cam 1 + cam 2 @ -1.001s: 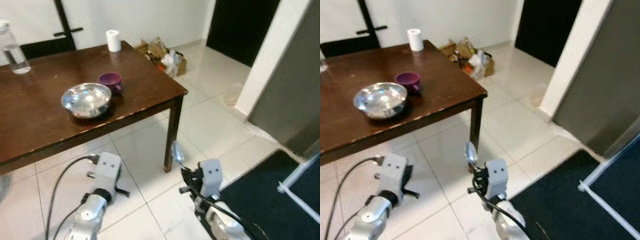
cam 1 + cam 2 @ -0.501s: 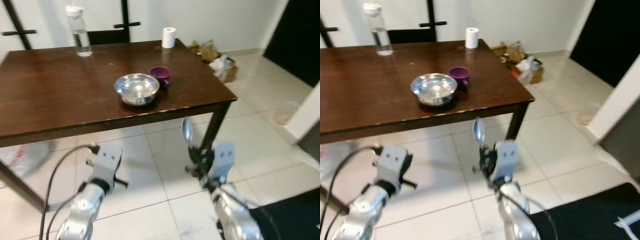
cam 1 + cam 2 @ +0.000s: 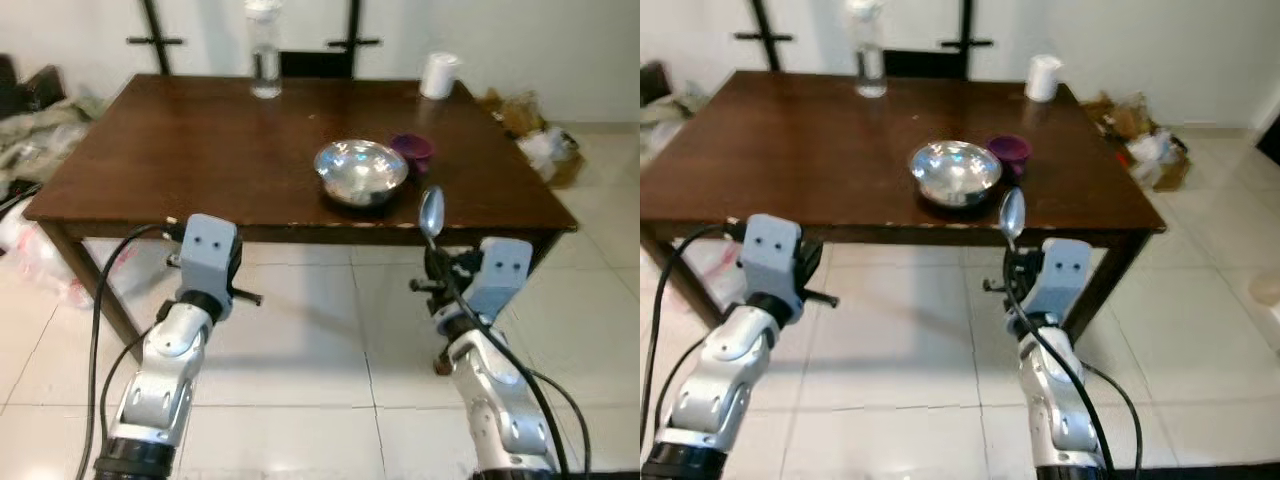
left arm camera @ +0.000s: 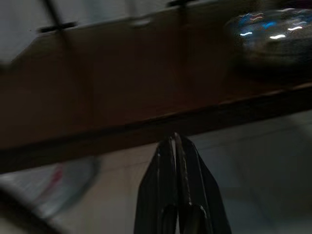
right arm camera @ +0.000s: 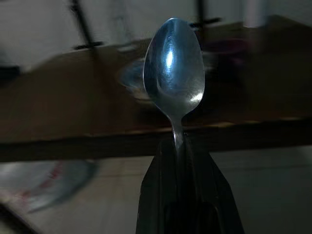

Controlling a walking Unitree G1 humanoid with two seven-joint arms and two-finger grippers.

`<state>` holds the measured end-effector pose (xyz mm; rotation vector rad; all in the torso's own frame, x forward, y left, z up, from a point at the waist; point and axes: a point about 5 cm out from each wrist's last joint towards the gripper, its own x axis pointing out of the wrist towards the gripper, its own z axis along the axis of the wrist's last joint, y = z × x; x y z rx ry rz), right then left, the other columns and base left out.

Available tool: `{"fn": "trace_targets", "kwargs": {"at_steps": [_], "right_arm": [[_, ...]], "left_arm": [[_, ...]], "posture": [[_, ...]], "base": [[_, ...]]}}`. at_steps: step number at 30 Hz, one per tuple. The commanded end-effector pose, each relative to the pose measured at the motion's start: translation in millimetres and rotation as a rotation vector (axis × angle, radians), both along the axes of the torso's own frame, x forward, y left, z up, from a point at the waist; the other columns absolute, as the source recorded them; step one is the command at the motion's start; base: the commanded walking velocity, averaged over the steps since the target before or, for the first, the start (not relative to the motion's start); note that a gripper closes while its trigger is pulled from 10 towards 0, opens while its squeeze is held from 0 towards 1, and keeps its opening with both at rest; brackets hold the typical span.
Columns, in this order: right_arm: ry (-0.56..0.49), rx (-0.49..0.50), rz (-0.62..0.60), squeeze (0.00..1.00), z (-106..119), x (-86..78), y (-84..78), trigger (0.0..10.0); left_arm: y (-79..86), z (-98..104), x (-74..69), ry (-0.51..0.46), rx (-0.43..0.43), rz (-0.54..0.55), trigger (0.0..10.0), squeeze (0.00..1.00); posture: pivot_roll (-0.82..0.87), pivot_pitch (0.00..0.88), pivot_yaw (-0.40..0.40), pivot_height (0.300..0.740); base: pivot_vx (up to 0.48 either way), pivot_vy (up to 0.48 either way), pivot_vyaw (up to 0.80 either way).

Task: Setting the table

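Dark wood bench (image 3: 180, 160) carries a steel bowl (image 3: 361, 171) touching a purple cup (image 3: 412, 150), with a water bottle (image 3: 264, 55) and paper roll (image 3: 437, 75) at its far edge. Right pincer (image 5: 178, 146) is clamped on an upright spoon (image 3: 431, 213) just before the bench's near edge, below the bowl. Left pincer (image 4: 174, 146) is pressed together, holding nothing, low before the bench edge.

A shiny silver metal spoon (image 5: 174, 73) stands upright, bowl at the top, its handle clamped between the black fingers of the right gripper (image 5: 181, 146), just in front of the near edge of the dark brown wooden counter (image 3: 190, 160). On the counter, near that edge, sits a round polished steel bowl (image 3: 361, 171), with a small purple cup (image 3: 412, 150) just beside it on the robot's right. A clear plastic water bottle (image 3: 265, 60) stands upright at the far edge.
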<state>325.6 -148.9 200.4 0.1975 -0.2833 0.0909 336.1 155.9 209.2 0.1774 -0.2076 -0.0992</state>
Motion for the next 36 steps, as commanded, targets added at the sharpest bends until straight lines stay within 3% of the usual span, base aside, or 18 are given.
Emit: {"fn": "trace_targets", "kwargs": {"at_steps": [1,36], "right_arm": [[0.015,0.011,-0.041,0.0,-3.7,-2.6,-8.8,10.0],[0.017,-0.01,-0.042,0.0,-4.8,-2.7,-8.2,10.0]], "left_arm": [[-3.7,-9.4,0.4,0.04,0.003,-0.003,10.0,0.0],[-7.7,-5.9,-1.1,0.013,0.031,-0.029,10.0,0.0]], "posture": [[0.07,0.141,0.046,0.74],[0.07,0.133,0.045,0.74]], "base": [[0.48,0.0,0.0],[0.48,0.0,0.0]]}}
